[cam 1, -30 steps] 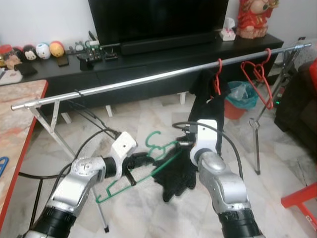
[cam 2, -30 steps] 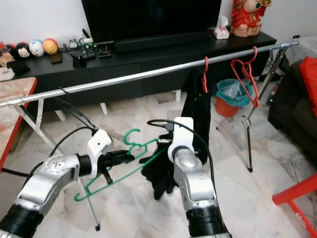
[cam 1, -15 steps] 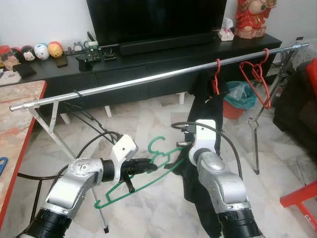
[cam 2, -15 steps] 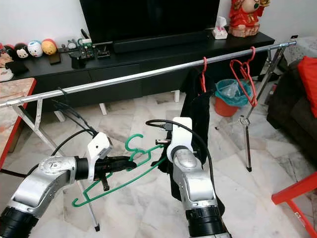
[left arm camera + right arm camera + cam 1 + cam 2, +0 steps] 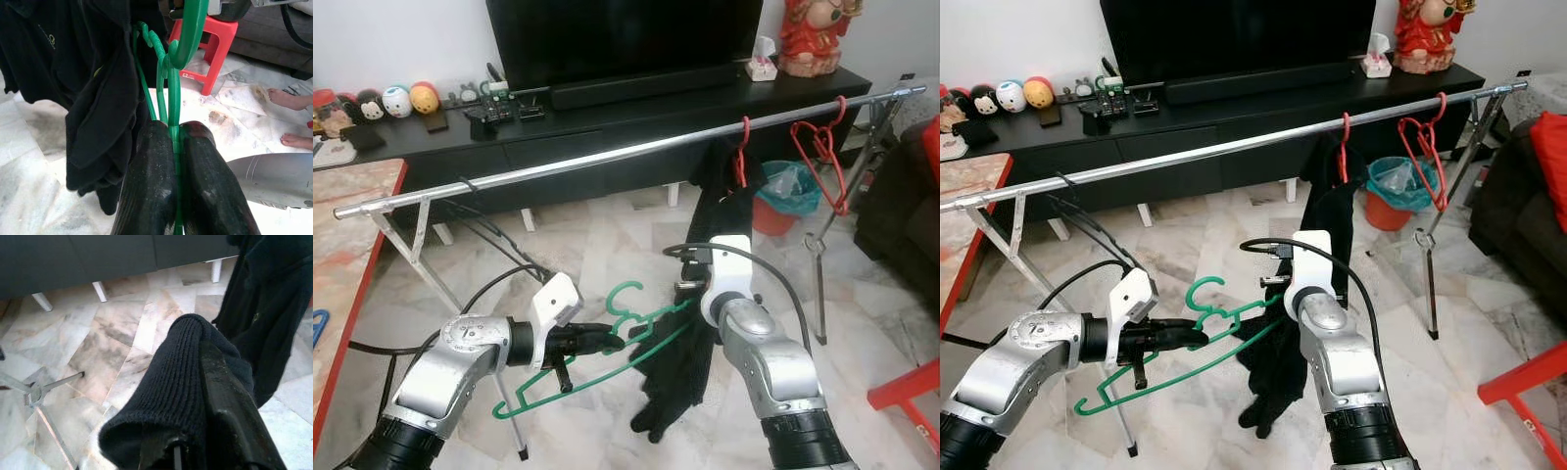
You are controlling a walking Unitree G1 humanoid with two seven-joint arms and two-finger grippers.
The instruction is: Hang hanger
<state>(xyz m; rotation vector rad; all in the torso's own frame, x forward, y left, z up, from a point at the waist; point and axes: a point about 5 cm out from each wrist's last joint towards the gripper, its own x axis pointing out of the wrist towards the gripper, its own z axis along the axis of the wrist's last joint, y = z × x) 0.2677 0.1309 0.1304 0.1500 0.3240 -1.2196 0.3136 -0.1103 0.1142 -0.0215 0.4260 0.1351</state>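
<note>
Two grippers: we see both clenched.
Left gripper (image 5: 599, 338): grasping green hanger (image 5: 607, 354).
Right gripper (image 5: 215, 396): clamping black garment (image 5: 674, 377).

Even indoor light, sharp; wrist views close-up, soft.

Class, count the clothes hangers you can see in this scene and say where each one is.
3. A green hanger is pinched in the left gripper. A red hanger on the rail carries a black garment. An empty red hanger hangs further right. Others may be hidden.
</note>
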